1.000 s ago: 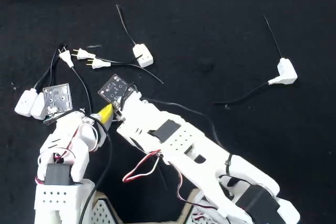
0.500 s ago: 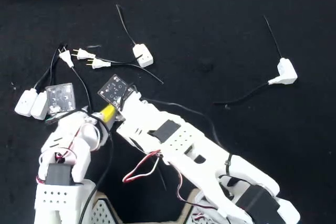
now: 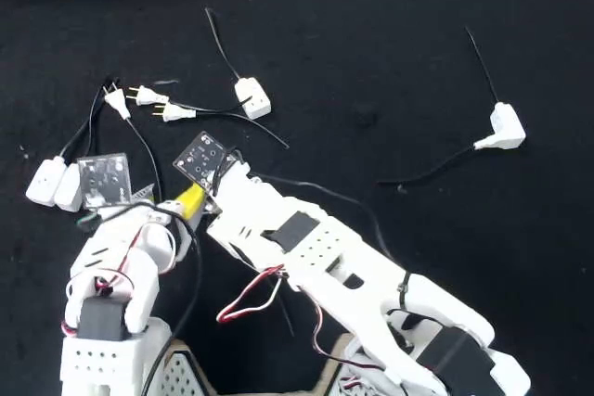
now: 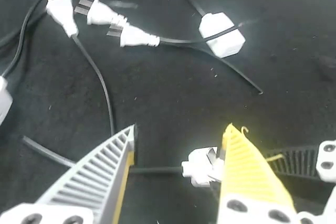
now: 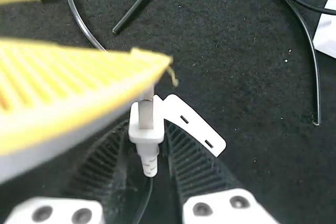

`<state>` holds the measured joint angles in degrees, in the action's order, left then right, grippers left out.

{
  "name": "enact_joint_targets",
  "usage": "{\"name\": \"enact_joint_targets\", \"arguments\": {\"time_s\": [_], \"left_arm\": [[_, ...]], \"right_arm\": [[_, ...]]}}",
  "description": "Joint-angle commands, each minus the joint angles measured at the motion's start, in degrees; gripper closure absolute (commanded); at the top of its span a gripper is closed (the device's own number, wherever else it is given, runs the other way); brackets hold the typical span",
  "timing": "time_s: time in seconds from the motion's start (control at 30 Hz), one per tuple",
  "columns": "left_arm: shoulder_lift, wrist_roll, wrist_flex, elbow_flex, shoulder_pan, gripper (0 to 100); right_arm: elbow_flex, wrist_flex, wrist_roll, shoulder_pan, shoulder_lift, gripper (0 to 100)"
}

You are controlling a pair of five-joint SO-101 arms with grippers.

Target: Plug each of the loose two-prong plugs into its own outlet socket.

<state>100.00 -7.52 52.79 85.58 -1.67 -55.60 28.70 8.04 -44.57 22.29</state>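
My right gripper point(image 5: 147, 125) is shut on a white two-prong plug point(image 5: 145, 132), prongs pointing away from the wrist. The same plug point(image 4: 198, 167) lies low between the fingers of my left gripper point(image 4: 181, 129), which is open, with its yellow finger point(image 3: 186, 199) crossing just over the plug. Three loose plugs point(image 3: 118, 99) point(image 3: 148, 95) point(image 3: 176, 113) lie close together at the table's back left. A white outlet socket point(image 3: 252, 97) sits just right of them. Two more sockets point(image 3: 53, 183) lie at the left edge, and another socket point(image 3: 506, 127) far right.
Black cords trail from every plug and socket across the black table point(image 3: 371, 53). One cord point(image 4: 102, 90) runs from the loose plugs toward the left gripper. A white bracket point(image 5: 194, 125) sits beside the held plug. Both arms crowd the front left.
The left arm's wrist shifted slightly, first away and then back toward the front edge. The right arm kept still with the plug.
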Motion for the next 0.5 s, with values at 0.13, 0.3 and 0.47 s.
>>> {"name": "enact_joint_targets", "arguments": {"time_s": [0.13,0.3,0.47], "left_arm": [[4.3,3.2,-1.3,3.4,0.3,73],[4.0,4.7,-4.1,6.2,0.3,73],[4.0,4.7,-4.2,6.7,0.3,73]], "right_arm": [[0.4,-1.1,-0.3,-0.6,2.8,98.8],[0.4,-1.0,-0.4,-0.6,2.8,98.8],[0.4,-1.0,-0.5,-0.6,2.8,98.8]]}}
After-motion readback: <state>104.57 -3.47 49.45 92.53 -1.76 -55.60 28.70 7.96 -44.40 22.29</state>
